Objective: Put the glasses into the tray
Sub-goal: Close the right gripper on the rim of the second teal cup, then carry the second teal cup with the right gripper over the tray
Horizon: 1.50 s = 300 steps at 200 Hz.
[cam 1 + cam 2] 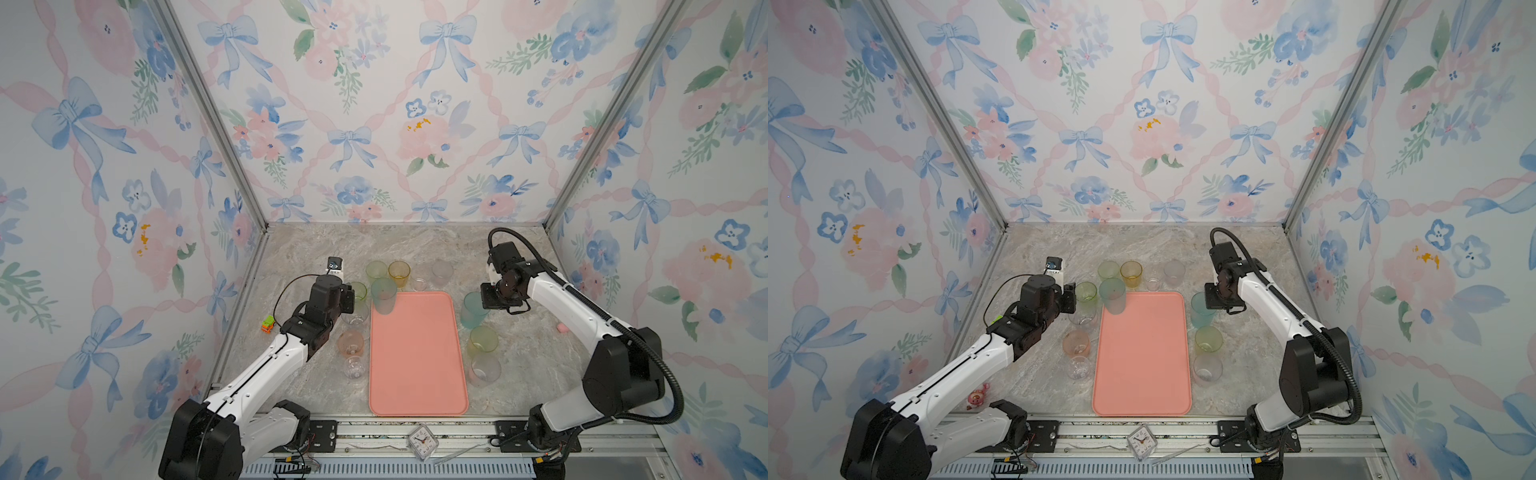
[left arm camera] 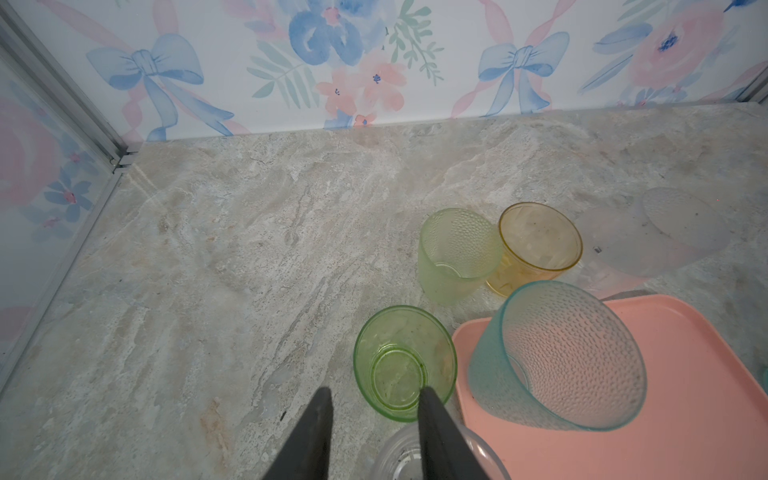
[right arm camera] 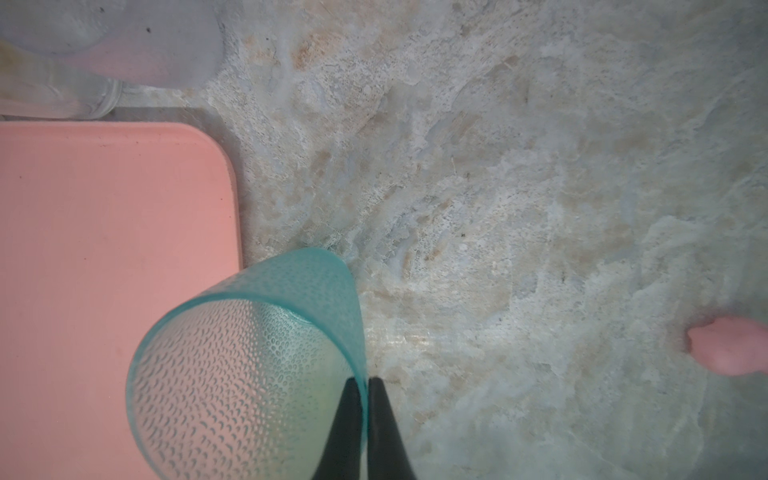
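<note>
Near end: the tray (image 1: 417, 374) is bare here; a clear glass (image 1: 355, 368) and a frosted glass (image 1: 484, 370) wait on the tabletop (image 1: 544, 250), either side of it.
Right fingers (image 3: 384, 428): clamped on the wall of a teal glass (image 3: 249, 353), at the tray's right edge.
Left fingers (image 2: 311, 436): apart, empty, by a short green glass (image 2: 401, 365).
Far corner: a second teal glass (image 1: 383, 295) stands in the tray, upper left.
Progress: early, I'd say; one in, eleven left.
</note>
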### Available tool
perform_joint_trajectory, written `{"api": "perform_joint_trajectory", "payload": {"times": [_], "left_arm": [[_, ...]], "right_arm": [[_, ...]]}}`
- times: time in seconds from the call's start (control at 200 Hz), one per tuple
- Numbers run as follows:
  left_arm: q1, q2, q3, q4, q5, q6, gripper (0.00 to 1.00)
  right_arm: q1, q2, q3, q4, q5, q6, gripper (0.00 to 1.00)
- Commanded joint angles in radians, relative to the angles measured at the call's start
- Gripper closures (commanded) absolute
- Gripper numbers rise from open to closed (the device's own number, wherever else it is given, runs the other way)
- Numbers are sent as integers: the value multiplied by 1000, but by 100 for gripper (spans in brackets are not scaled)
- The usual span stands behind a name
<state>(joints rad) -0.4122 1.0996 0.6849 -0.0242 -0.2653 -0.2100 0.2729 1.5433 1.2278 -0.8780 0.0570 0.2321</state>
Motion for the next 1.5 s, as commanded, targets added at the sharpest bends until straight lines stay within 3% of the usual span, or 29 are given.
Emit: {"api": "perform_joint_trajectory", "payload": {"times": [0.0,0.41,0.585,0.965,1.496], "left_arm": [[-6,10,28,11,-6,15,63],[-12,23,31,14,-10,4,64],[-15,28,37,16,-12,0,64],[-25,30,42,17,-15,1,64],[-25,19,43,15,-12,18,63]], "right_arm": [[-16,-10,5,-23,22,-10,95],[-14,-81,120,-58,25,-22,96],[49,-72,199,-59,9,-20,96],[252,156,437,-82,-17,-28,96],[346,387,634,-149,-32,-50,96]]}}
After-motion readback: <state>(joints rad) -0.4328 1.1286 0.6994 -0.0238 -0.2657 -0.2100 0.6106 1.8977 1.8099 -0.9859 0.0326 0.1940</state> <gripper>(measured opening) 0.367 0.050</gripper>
